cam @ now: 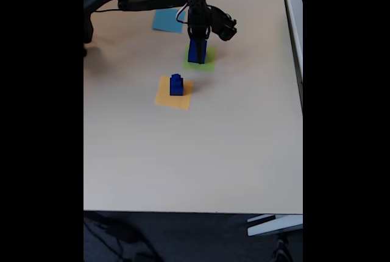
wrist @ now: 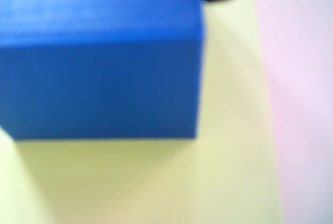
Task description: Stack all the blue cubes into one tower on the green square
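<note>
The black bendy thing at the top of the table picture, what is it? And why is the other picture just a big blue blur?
That black thing is a robot arm. At its tip is a gripper, a claw with two fingers. The fixed view comes from a camera standing still that looks down on the table.

The blurry picture comes from a little camera riding on the arm itself. It sits so close to a blue cube that the cube looks huge.

On the table lie three paper squares: a green square, an orange-yellow square and a light-blue square. A small stack of blue cubes stands on the orange-yellow one. The gripper is over the green one with a blue cube right below it. Whether it is squeezing the cube is too small to tell.
</note>
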